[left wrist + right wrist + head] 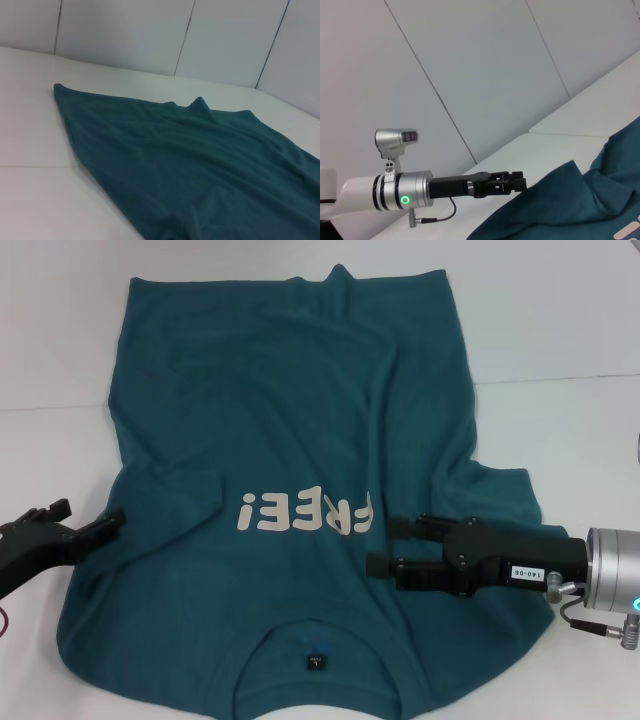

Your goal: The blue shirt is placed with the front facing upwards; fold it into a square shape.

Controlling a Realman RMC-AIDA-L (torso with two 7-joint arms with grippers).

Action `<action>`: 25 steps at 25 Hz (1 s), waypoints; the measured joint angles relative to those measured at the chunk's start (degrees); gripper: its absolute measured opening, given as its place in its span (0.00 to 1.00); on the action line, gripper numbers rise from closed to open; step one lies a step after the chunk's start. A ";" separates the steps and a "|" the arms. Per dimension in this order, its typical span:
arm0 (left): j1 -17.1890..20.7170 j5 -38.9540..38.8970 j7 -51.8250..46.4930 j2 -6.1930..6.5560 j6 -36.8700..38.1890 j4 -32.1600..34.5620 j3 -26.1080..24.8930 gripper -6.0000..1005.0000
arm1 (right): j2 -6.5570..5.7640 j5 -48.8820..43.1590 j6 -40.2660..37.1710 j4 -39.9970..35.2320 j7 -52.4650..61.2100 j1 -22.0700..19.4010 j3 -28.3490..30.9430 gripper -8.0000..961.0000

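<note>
The blue shirt (pixel 300 430) lies spread face up on the white table, its collar and small dark tag (pixel 316 638) at the near edge and the white "FREE!" lettering (pixel 305 512) across the middle. My left gripper (pixel 92 512) is open at the shirt's left edge, level with the lettering. My right gripper (pixel 385 545) is open over the shirt's right side, just beside the lettering, with nothing between its fingers. The left wrist view shows the shirt (pixel 190 160) reaching to its far hem. In the right wrist view the left gripper (pixel 512 181) sits at the shirt's (pixel 570 200) edge.
The white table (pixel 570 430) extends around the shirt on the left, right and far sides. A seam runs across the tabletop (pixel 560 378). Pale wall panels (pixel 150 35) stand behind the far table edge.
</note>
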 joint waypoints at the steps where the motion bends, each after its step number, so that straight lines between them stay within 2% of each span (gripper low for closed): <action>1: -0.02 0.00 0.01 0.00 -0.09 0.00 0.13 0.89 | 0.02 0.00 -0.02 0.00 0.00 -0.01 0.00 0.94; 13: -0.25 0.33 0.19 -0.01 -1.81 -0.06 2.18 0.88 | 0.07 0.04 -0.07 0.00 -0.12 -0.17 0.00 0.94; 18: -0.32 1.53 0.58 -0.14 -2.45 0.16 4.31 0.82 | 0.07 0.15 -0.07 -0.03 -0.29 -0.30 0.00 0.94; 25: -0.96 1.91 -0.92 -0.18 -4.76 0.38 5.53 0.56 | 0.07 0.22 -0.06 -0.16 -0.42 -0.26 0.00 0.94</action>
